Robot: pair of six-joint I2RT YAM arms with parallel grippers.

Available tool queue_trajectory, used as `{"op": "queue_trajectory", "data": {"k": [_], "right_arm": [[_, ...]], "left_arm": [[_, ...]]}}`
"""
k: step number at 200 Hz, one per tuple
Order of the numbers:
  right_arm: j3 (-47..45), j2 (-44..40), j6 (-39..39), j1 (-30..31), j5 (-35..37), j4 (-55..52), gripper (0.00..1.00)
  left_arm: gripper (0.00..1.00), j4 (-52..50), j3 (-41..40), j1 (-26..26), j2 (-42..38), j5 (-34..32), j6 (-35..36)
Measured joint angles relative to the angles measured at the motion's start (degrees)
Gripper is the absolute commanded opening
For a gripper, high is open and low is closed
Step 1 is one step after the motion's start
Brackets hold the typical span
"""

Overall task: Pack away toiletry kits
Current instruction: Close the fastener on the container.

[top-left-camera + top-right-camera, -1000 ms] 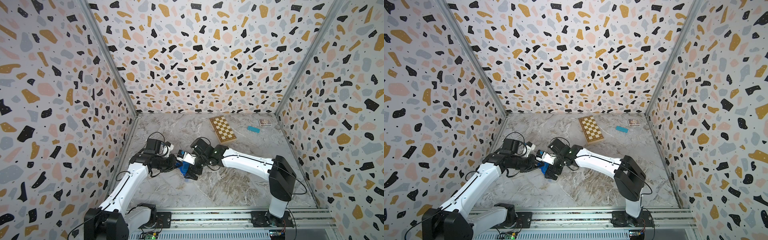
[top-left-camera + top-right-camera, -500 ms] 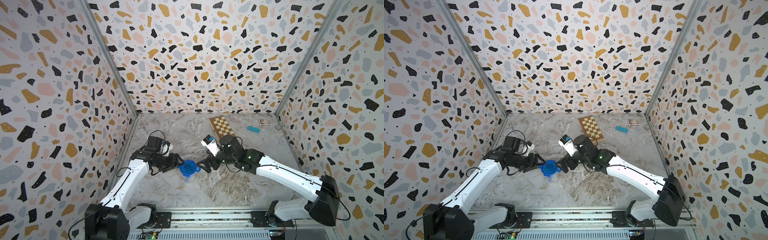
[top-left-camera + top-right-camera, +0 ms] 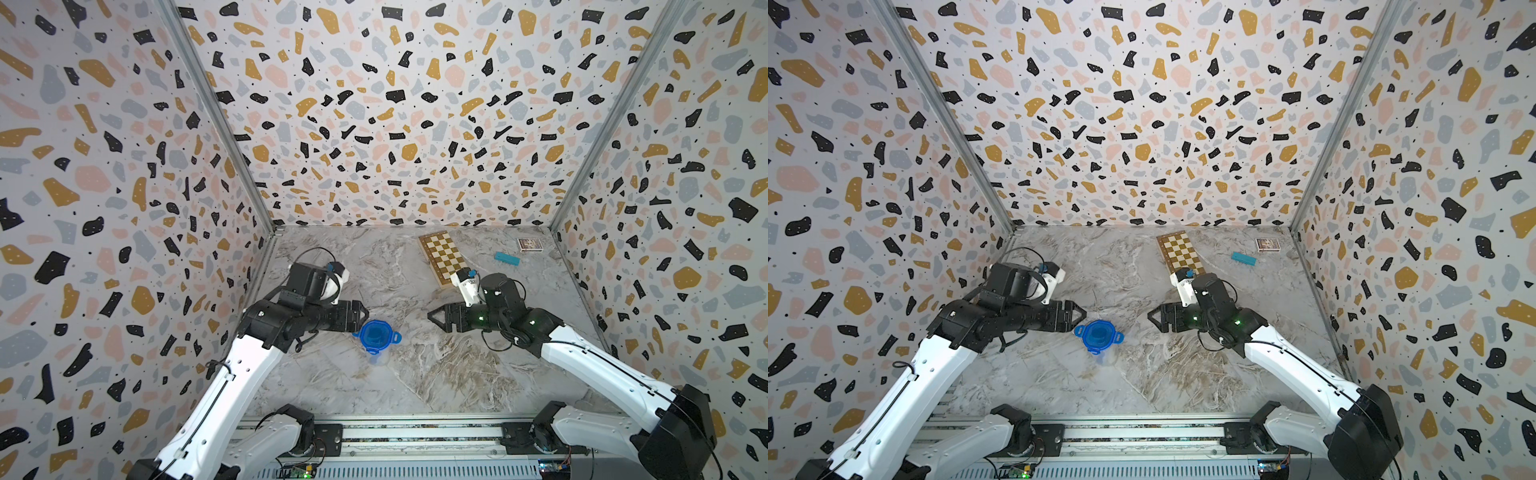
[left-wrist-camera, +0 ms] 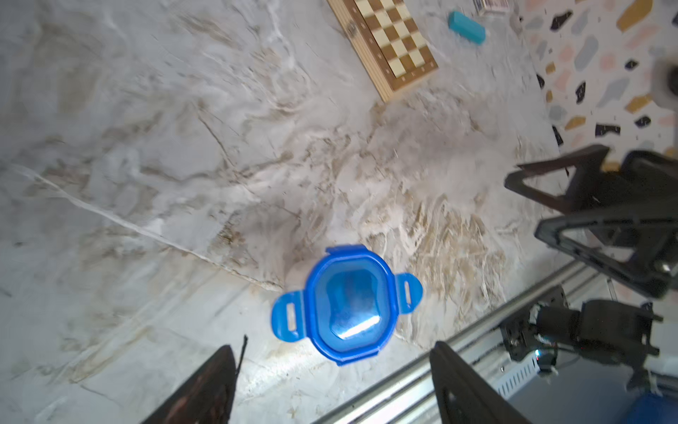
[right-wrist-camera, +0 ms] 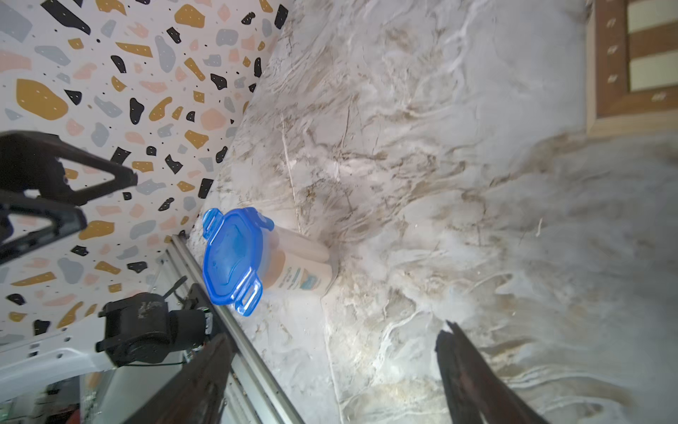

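Observation:
A small clear container with a blue clip lid stands upright mid-table, lid on. In the right wrist view, white bottles of the toiletry kits show through the container's clear wall below the lid; one has an orange end. My left gripper hovers open just left of the container, not touching it. The lid lies just ahead of its fingers. My right gripper is open and empty, well to the container's right.
A folded wooden chessboard lies at the back, right of centre. A teal block and a small patterned card box lie near the back right corner. Patterned walls enclose three sides. A metal rail runs along the front.
Both grippers were at the container a second ago. The left one has opened and let go of it. The right arm has drawn back to the right.

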Motion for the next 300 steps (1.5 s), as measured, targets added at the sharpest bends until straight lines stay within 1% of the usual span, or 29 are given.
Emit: {"op": "queue_trajectory", "data": {"k": [13, 48, 72, 106, 147, 254, 300], "right_arm": [[-1.88, 0.02, 1.44, -0.92, -2.47, 0.46, 0.9], [-3.85, 0.02, 2.32, -1.51, -6.58, 1.64, 0.93], [-4.9, -0.11, 2.56, -1.99, -8.5, 3.85, 0.94], [-5.77, -0.39, 2.64, -3.76, -10.01, 4.98, 0.95], [-5.77, -1.66, 1.97, -7.02, -12.41, 5.14, 0.95], [-6.4, -1.73, 0.63, -8.9, -16.13, 5.51, 0.95], [-6.4, -1.73, 0.44, -9.42, -17.03, 5.51, 0.95]], "left_arm": [[0.99, -1.14, 0.0, -3.69, 1.22, -1.27, -1.77], [0.99, -2.95, 0.33, -14.67, 6.86, -9.44, -6.23], [0.99, -4.35, 2.49, -18.23, 11.85, -15.06, -9.11], [0.99, -5.66, 4.39, -19.85, 16.46, -20.57, -12.24], [0.99, -6.21, 5.05, -22.23, 18.93, -23.19, -14.71], [0.99, -5.7, 5.51, -23.89, 23.41, -23.54, -17.88], [0.99, -5.7, 5.42, -23.98, 23.8, -23.54, -18.99]]}}
